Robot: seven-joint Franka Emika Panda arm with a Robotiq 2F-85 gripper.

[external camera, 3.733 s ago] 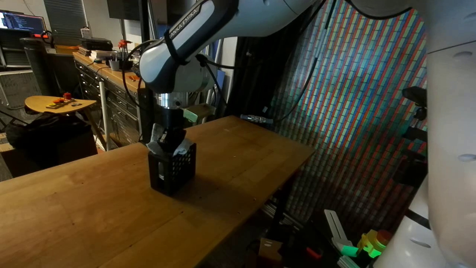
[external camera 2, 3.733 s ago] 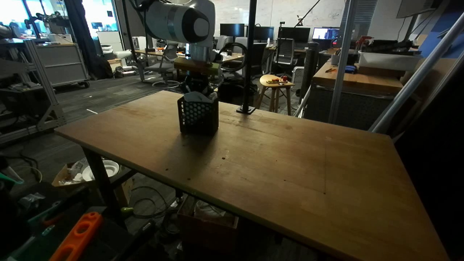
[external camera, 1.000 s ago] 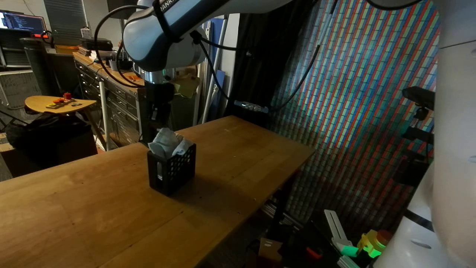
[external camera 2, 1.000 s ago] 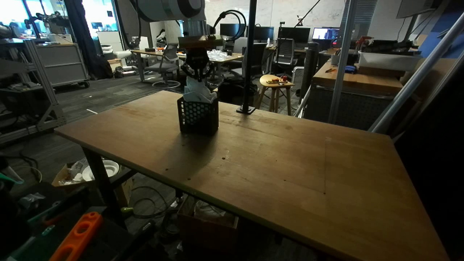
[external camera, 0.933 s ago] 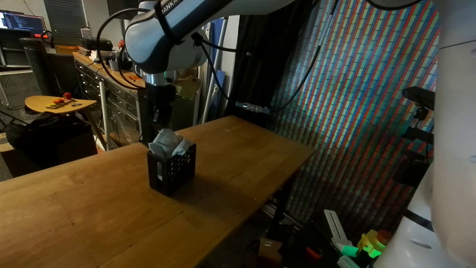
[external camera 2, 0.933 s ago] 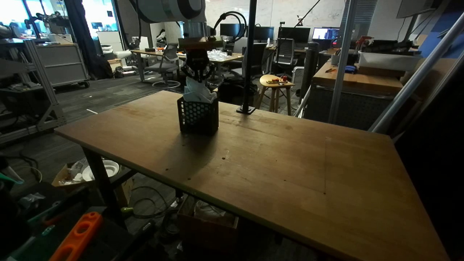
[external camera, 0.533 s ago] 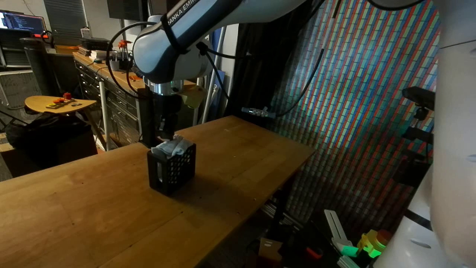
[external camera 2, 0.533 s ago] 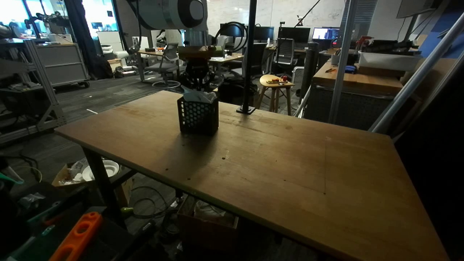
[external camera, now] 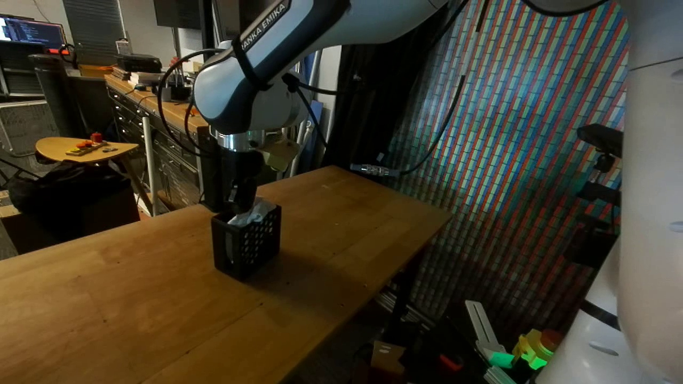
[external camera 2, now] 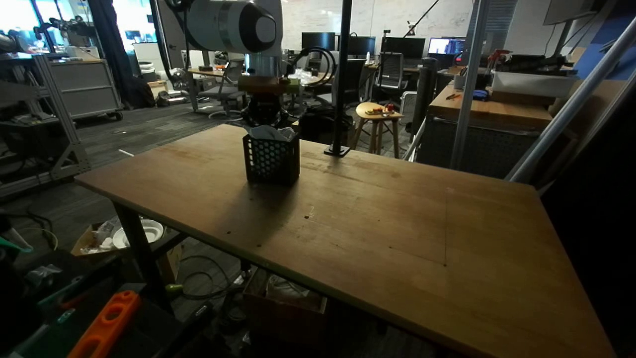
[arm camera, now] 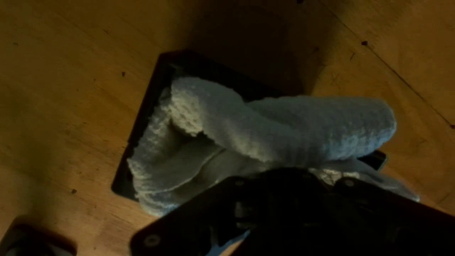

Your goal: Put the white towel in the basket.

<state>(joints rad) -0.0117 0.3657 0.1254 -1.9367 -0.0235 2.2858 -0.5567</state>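
The towel is white-grey and crumpled in the top of the black basket [external camera: 260, 238]; it shows in both exterior views [external camera: 255, 212] [external camera 2: 268, 132] and in the wrist view [arm camera: 256, 131]. The basket [external camera 2: 273, 161] stands upright on the table and has holes in its sides. Part of the towel bulges above the rim, and in the wrist view it overhangs the basket's edge [arm camera: 148, 106]. My gripper [external camera: 244, 208] points down over the basket's mouth with its tips at the towel. In the wrist view the fingers [arm camera: 295, 174] look shut; I see no cloth between them. The tips are dark and partly hidden.
The basket stands on a wooden table [external camera 2: 387, 223]. A black pole [external camera 2: 342, 99] rises from the table's far edge close to the basket. A stool [external camera 2: 377, 112] and a dark bag are beyond that edge. Boxes [external camera 2: 285, 303] lie under the table.
The gripper was down at the basket, rose above it about a second ago, and has come down again. The towel's peak has been pressed lower. The basket has not moved.
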